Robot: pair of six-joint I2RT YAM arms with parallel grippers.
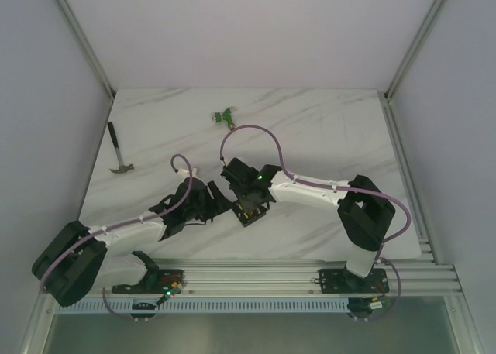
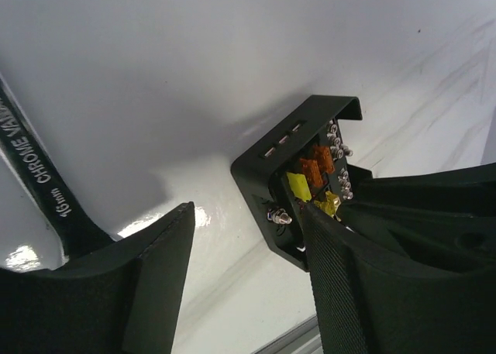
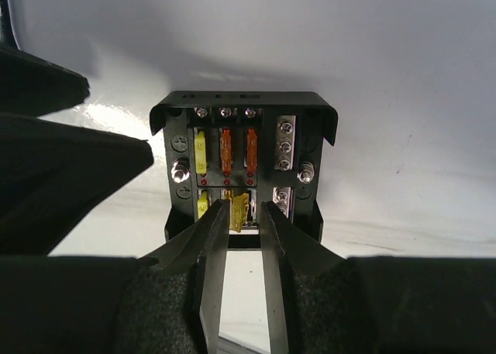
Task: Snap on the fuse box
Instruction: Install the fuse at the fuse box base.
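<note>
The fuse box (image 1: 249, 208) is a small black square box lying open-faced on the marble table between my two arms. Orange and yellow fuses sit in its slots (image 3: 226, 151). My right gripper (image 3: 244, 207) hangs right over the box's near row, its fingers slightly apart. A tilted yellow fuse (image 3: 239, 211) leans on the left finger, with a gap to the right one. My left gripper (image 2: 248, 211) stands open just left of the fuse box (image 2: 260, 176), its right finger (image 2: 372, 292) beside the box's side and only bare table between the fingers.
A black-handled tool (image 1: 118, 151) lies at the table's left edge; a dark wrench shows in the left wrist view. A green connector (image 1: 225, 116) lies at the back centre. The aluminium rail (image 1: 256, 275) runs along the near edge.
</note>
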